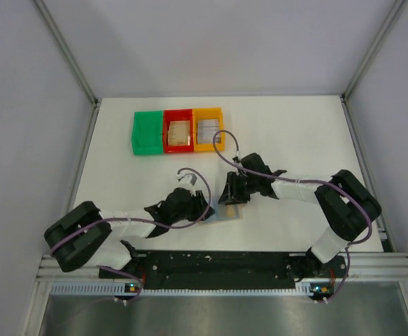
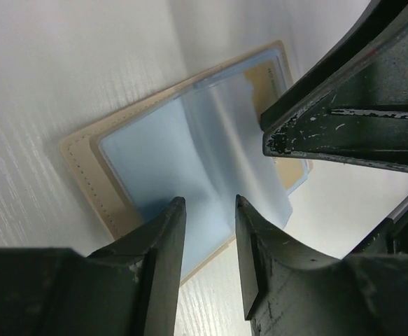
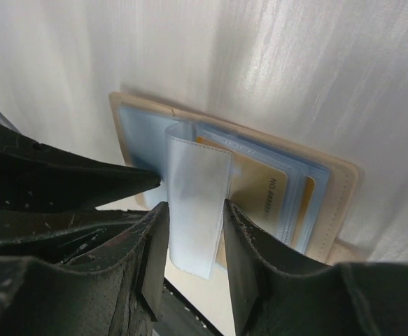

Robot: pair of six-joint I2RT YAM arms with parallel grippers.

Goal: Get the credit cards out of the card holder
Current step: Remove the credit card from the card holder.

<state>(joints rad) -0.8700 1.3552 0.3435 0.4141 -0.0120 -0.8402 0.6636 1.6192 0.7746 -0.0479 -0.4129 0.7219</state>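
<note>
The card holder [image 2: 141, 140] lay open and flat on the white table [image 1: 294, 140], near the front edge, with both arms bent in over it from either side. Its tan skin faced down and the blue-grey plastic leaves faced up.

The right gripper [image 3: 195, 206] was part open around one clear plastic sleeve [image 3: 198, 189]. That leaf stood curled up off the wallet, and a finger stood near each of its long edges. Behind it, still tucked in the pockets, sat a tan credit card [image 3: 256, 185] with dark print along its end. The edge of a second tan card [image 3: 307, 199] peeked out just beyond it.

The left gripper [image 2: 209, 201] sat low over the opposite half of the wallet. Its jaws were a little apart, with only the flat blue leaf showing in the gap, and I saw nothing pinched between them. Its tips were close to the right arm's fingers.

Well back on the table three small bins stood touching in a row. The green bin [image 1: 146, 133] was on the left. The red bin [image 1: 167, 130] in the middle held tan cards [image 1: 179, 133]. The orange bin [image 1: 220, 129] on the right held grey cards [image 1: 206, 129].
</note>
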